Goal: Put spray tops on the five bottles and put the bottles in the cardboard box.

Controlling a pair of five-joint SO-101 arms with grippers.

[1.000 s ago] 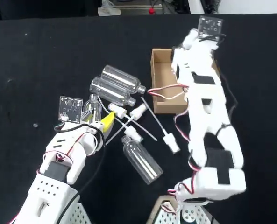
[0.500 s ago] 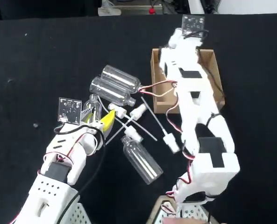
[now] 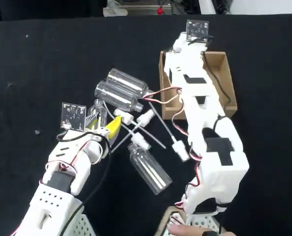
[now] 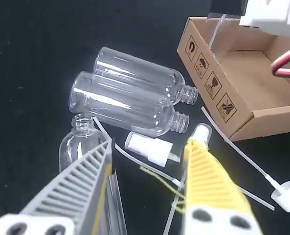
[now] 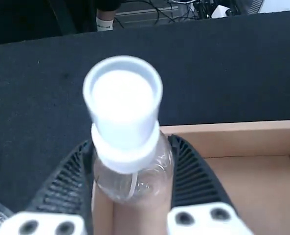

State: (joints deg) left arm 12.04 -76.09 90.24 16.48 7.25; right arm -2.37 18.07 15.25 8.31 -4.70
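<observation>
A light, stiff, likely slippery capped bottle point(image 5: 126, 161) is pinched below its neck by the right fingers point(image 5: 191, 176) over the far edge of the cardboard box point(image 5: 233, 129); the left fingers point(image 4: 211, 186) are spread above loose bottles point(image 4: 130, 100).

Each bottle point(image 3: 118, 97) is clear, each spray top point(image 3: 146, 118) white; cardboard box point(image 4: 211, 83) brown with black symbols; table point(image 3: 47, 59) black.
</observation>
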